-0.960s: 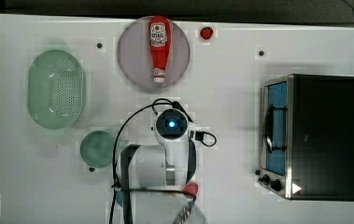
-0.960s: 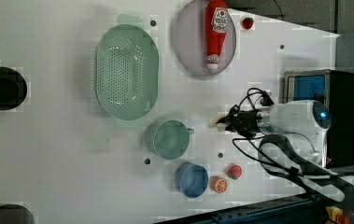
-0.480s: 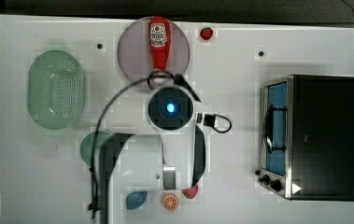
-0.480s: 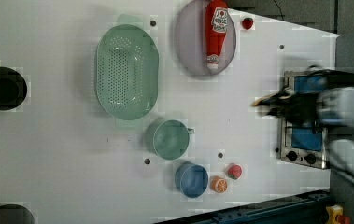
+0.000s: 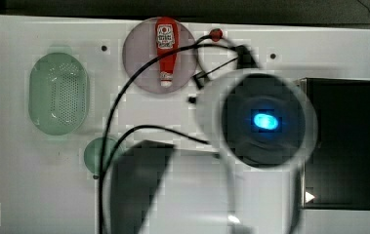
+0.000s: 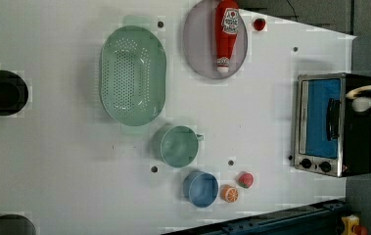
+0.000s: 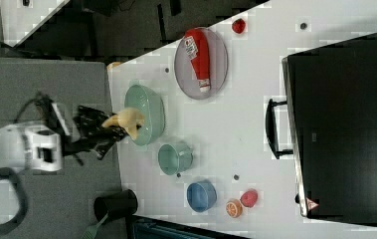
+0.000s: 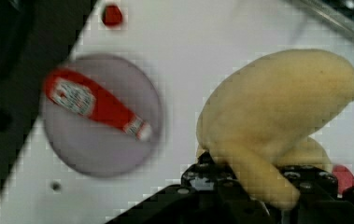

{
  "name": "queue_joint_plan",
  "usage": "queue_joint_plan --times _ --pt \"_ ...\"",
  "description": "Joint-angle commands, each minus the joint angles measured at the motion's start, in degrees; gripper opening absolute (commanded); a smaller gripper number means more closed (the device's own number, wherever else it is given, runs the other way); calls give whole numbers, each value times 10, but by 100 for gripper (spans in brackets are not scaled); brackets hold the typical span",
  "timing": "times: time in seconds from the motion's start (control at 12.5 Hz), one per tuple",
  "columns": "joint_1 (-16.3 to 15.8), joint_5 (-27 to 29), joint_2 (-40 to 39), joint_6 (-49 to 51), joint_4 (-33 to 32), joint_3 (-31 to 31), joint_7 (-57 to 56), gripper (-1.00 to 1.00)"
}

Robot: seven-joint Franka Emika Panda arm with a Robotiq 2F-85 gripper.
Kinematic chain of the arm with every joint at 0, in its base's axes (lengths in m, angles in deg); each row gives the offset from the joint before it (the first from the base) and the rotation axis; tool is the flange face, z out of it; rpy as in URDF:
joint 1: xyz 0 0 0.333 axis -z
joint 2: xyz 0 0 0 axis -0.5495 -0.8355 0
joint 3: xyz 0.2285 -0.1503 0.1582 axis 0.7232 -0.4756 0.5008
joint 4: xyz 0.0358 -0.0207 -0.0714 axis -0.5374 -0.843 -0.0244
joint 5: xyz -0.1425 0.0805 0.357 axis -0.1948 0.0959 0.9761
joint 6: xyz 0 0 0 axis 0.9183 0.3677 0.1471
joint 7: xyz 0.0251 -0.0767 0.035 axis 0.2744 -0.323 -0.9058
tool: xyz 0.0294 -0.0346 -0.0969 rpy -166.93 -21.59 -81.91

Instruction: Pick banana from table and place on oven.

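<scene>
One banana (image 8: 277, 116) in pincer (image 7: 107, 130); one oven (image 6: 332, 125), two knobs

My arm (image 7: 29, 147) has white, rounded link housings with dark joint sections. My wrist end cap (image 5: 263, 121) is black and circular, with a glowing blue light at its centre. Black cables (image 5: 124, 92) loop out from its 9 o'clock side. My gripper (image 7: 99, 132) is black.

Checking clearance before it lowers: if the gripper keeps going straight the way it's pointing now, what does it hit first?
Probably bare table. The gripper holds the banana, with the plate off to one side and the oven nearby; depth is unclear.
</scene>
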Motion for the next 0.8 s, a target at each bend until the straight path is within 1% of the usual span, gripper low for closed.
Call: queue_joint_plan --times 0.08,0.32,0.48,0.64,0.8 --pt "15 -4 -26 14 -1 -68 -39 -61" --pt "19 -8 -43 12 0 -148 -138 -61" --pt "20 -25 -65 5 2 -201 -231 -61" --pt "21 -35 -101 -23 11 -249 -325 -61" --pt "21 -35 -140 -74 19 -284 -409 -61"
